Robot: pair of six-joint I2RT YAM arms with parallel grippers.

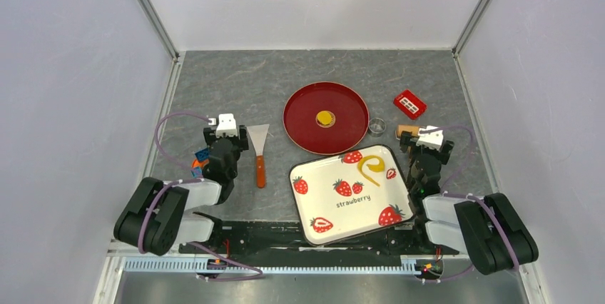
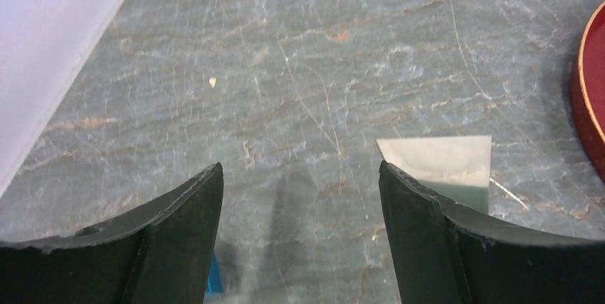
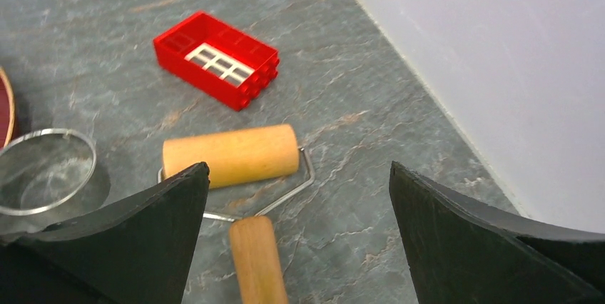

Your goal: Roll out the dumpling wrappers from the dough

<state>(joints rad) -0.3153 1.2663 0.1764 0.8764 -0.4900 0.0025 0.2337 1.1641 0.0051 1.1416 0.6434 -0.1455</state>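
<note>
A small flat round yellow dumpling wrapper lies in the middle of the red plate. A curl of yellow dough lies on the strawberry tray. A wooden roller with a wire frame and wooden handle lies on the table right of the plate; its end shows in the top view. My right gripper is open and empty, just above the roller's handle. My left gripper is open and empty over bare table, left of the scraper blade.
A metal scraper with a wooden handle lies between my left arm and the plate. A small glass dish stands by the plate's right rim. A red box sits at the back right. White walls enclose the table.
</note>
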